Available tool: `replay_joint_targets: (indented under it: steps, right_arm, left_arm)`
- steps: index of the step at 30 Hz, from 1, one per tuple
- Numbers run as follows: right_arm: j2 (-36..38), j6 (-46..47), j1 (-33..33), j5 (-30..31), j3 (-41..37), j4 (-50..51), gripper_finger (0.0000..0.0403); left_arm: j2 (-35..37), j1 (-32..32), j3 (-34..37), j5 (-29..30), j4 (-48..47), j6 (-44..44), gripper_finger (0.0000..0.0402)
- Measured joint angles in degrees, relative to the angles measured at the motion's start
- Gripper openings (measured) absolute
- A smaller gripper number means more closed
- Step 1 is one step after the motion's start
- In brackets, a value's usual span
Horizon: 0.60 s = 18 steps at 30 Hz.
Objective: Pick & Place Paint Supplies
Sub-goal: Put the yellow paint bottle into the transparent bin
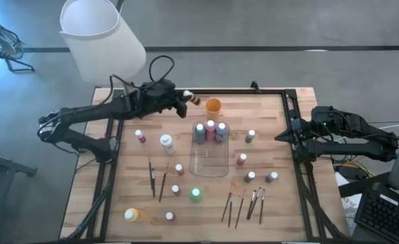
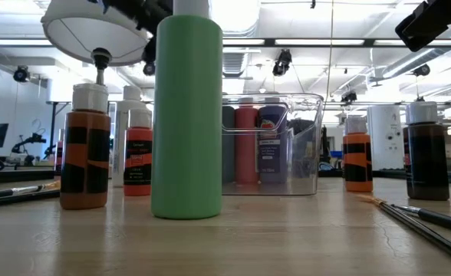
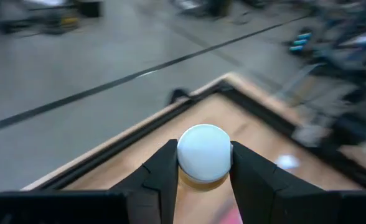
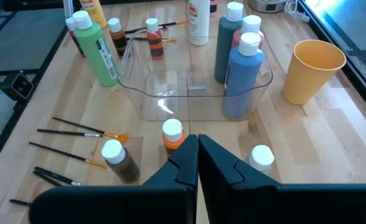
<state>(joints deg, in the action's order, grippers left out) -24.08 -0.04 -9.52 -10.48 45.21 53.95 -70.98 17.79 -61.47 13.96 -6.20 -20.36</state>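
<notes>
Left jaws tight on a white-capped paint bottle – cap between them – above the table's far edge

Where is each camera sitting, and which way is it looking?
High view: above the table, looking straight down; both dark arms show, the left gripper near the orange cup.
Low view: at tabletop height, looking level past the green bottle; arm parts at the top.
Left wrist view: on the left arm, fingers shut on a white-capped bottle.
Right wrist view: on the right arm, looking over its shut right gripper across the table.
Shared: the clear tray appears in the high, low and right wrist views.
</notes>
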Motion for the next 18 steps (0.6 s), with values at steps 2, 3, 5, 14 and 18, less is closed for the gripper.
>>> replay_joint_targets:
  steps: [2,3,5,14,18]
  right_arm:
    - [0.0,-0.01,0.0,0.0,0.0,0.0,0.0008]
    - [-0.01,0.0,0.0,0.0,0.0,-0.02,0.0008]
    - [0.0,-0.01,0.0,0.0,0.0,-0.02,0.0008]
    - [0.0,-0.01,0.0,0.0,0.0,0.0,0.0008]
    - [0.0,0.0,0.0,-0.01,0.0,-0.01,0.0008]
  left_arm:
    - [0.11,-1.24,0.0,-3.53,2.81,0.68,0.0125]
    - [0.11,-1.81,0.0,-5.47,3.8,0.87,0.0125]
    - [0.0,-2.98,0.0,-9.25,6.17,1.25,0.0125]
    - [-0.33,-8.71,0.0,-18.05,9.97,4.47,0.0125]
    - [-0.69,-10.93,0.0,-18.05,10.15,5.82,0.0125]
